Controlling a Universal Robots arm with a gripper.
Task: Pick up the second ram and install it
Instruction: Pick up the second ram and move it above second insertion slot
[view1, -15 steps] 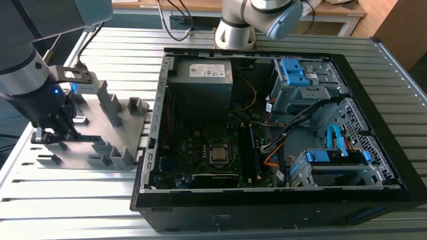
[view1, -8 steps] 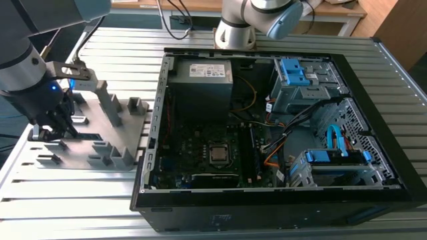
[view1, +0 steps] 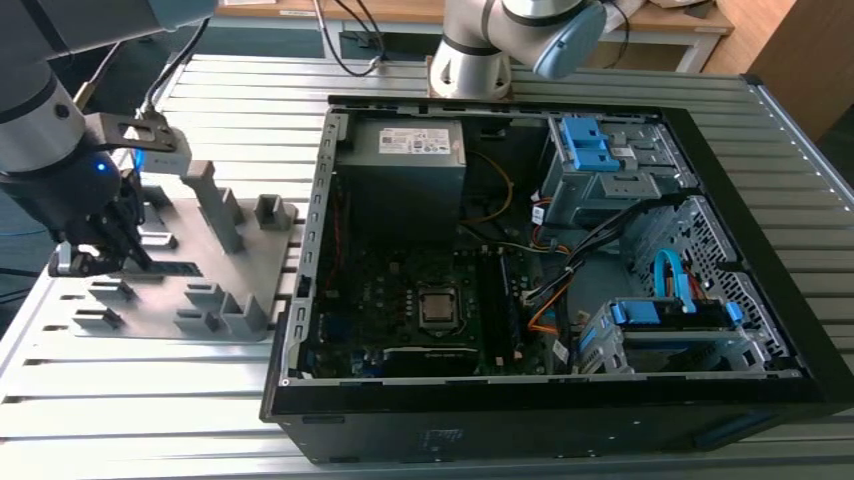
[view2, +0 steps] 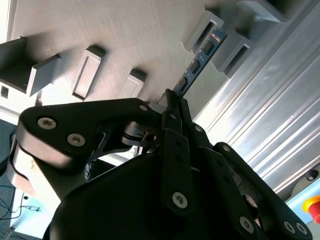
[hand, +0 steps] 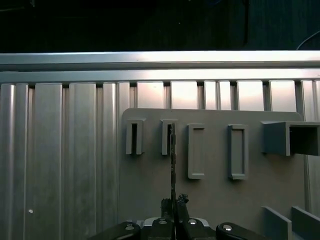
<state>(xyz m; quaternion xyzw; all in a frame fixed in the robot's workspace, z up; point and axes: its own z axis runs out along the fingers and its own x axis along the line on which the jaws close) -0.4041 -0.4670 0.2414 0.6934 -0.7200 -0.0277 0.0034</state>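
Pinching the second ram (view2: 198, 64) between fingers (view2: 176, 145), arm (view1: 40, 130) reaching down over holder plate (view1: 260, 260).

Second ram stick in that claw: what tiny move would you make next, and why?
Probably a slow, straight lift away from the gray tray. In the second wrist view the gripper looks shut on one end of the second ram, while its far end seems to be out of the gray holder block, held above it; tilting might bump it.
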